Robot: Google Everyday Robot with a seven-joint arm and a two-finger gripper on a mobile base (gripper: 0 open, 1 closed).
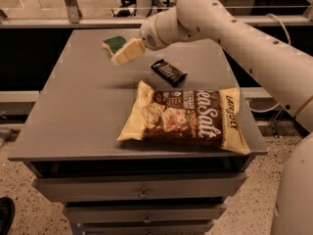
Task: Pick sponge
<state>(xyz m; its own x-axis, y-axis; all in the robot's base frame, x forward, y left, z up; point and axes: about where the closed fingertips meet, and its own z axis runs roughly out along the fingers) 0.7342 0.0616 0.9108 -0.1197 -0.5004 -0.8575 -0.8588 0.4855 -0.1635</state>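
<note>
The sponge (pixel 114 43), dark green on top over pale yellow foam, lies at the far left of the grey table (pixel 78 111). My gripper (pixel 120 58) hangs just in front of and above the sponge's near right edge, its cream fingers pointing down-left and covering part of the sponge. It holds nothing that I can see. The white arm reaches in from the lower right.
A black candy-bar wrapper (pixel 168 72) lies right of the gripper. A large sea-salt chip bag (pixel 188 119) lies at the front right of the table. Drawers run below the front edge (pixel 142 194). A railing stands behind the table.
</note>
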